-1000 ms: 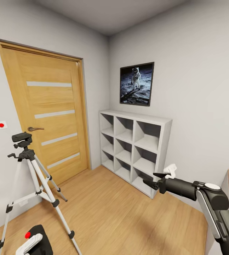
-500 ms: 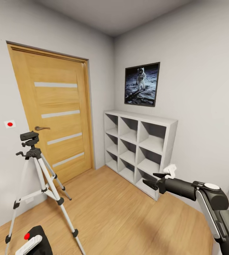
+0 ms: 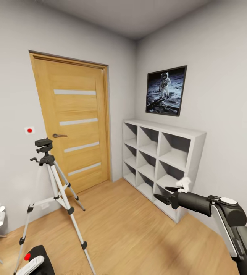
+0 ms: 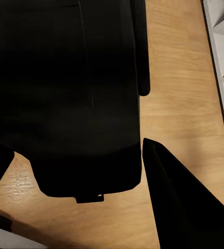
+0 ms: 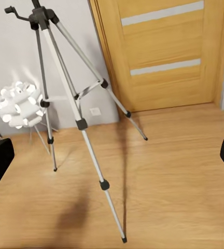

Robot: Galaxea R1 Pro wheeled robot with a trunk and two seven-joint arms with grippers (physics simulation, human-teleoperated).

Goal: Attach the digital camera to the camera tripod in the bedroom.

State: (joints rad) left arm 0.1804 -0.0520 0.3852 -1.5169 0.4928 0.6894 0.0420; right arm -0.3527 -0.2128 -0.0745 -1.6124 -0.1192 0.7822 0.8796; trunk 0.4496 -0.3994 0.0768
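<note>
Black digital camera (image 3: 37, 256) sits clamped in the left gripper (image 3: 31, 264); the right gripper (image 3: 166, 194) hangs spread, empty. Risk: bumping the camera tripod (image 3: 52, 190) could topple it.

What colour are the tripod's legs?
Silver, with black joints and feet: the camera tripod shows best in the right wrist view.
</note>
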